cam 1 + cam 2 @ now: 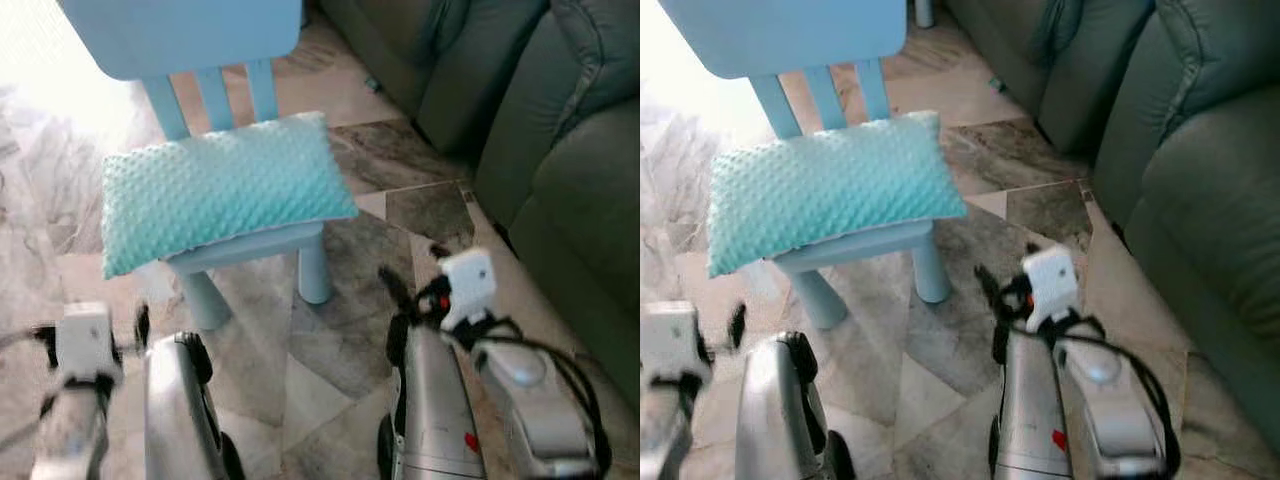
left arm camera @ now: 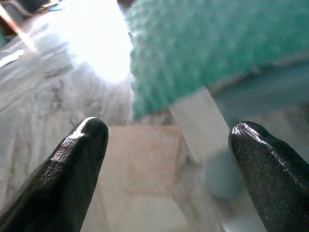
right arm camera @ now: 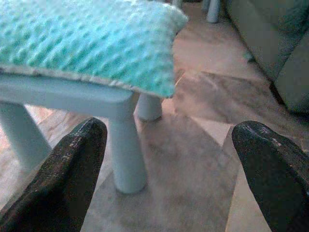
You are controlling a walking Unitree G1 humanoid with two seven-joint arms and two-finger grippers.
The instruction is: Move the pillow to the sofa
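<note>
The teal dimpled pillow (image 1: 222, 188) lay flat on the seat of a small pale-blue chair (image 1: 250, 245), its ends overhanging the seat. The grey-green sofa (image 1: 560, 150) stood well apart on the robot's right, across the marble tile floor (image 1: 340, 340). The wrist views showed what the head views did not: the left hand (image 2: 166, 145) and the right hand (image 3: 169, 145) both spread wide and empty, low near the chair legs, below the pillow's underside.
</note>
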